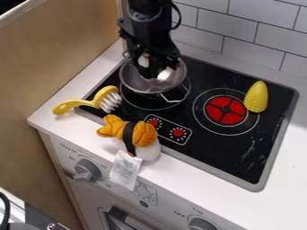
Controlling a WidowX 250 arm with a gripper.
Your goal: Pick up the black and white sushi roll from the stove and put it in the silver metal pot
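One gripper (152, 73), open or shut I cannot tell, hangs over the metal pan (137, 82), kept upright by the flat stovetop (223, 152) near its back-left corner

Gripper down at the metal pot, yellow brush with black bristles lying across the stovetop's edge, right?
The bristles aren't black: the camera view shows them white. The gripper is down at the metal pot, and the yellow brush lies across the stovetop's edge.
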